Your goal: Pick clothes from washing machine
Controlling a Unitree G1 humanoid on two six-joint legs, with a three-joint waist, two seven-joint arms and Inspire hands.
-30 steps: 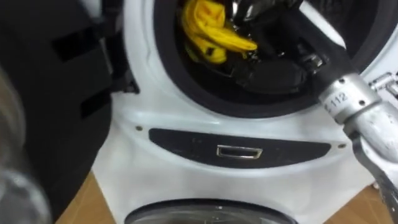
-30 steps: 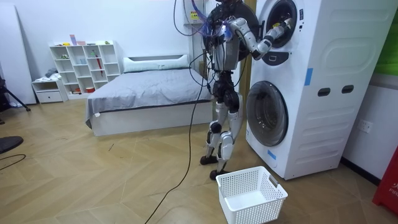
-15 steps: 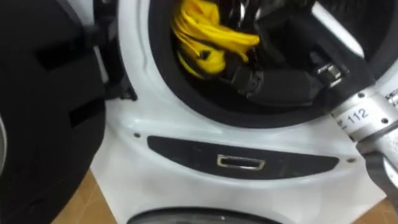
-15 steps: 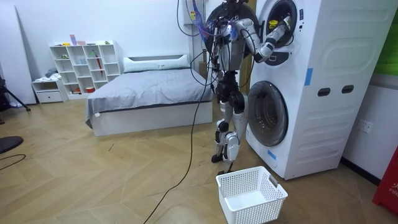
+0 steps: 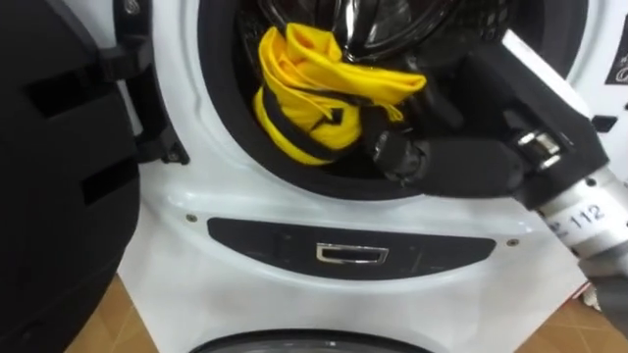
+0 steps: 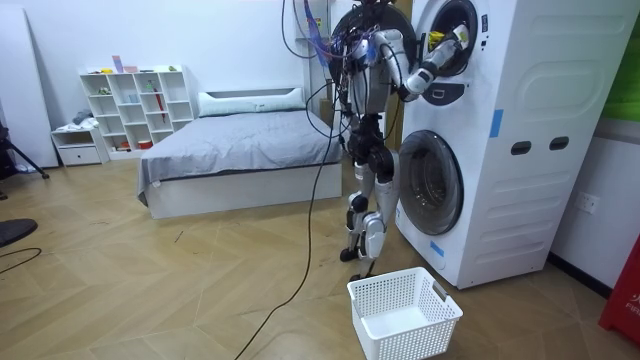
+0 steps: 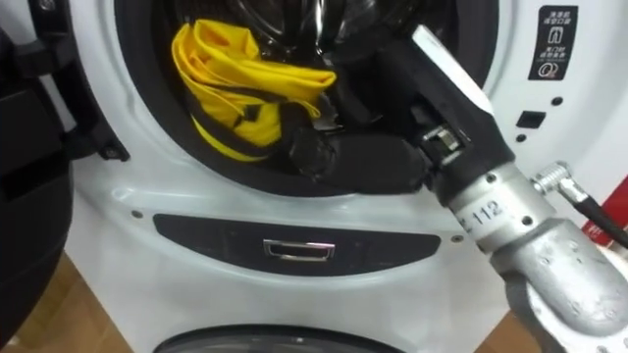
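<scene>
Where the cloth lies: yellow cloth (image 5: 314, 93) bunched on the door seal (image 5: 228, 98) of the upper washing machine (image 5: 294, 211), not yet out.
Change: further forward in the opening than a second ago; the view shifted too.
Right hand (image 5: 437, 162): against the cloth; grip cannot be told.
Meaning: likely being drawn out.
Basket (image 6: 405, 312): on the floor below.

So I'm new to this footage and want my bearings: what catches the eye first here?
A bright yellow garment bunched in the open upper drum of the white washing machine stands out first. The robot's right hand reaches into that drum right beside it. In the room view, a white basket sits on the floor near the robot's feet, before the machine.
</scene>
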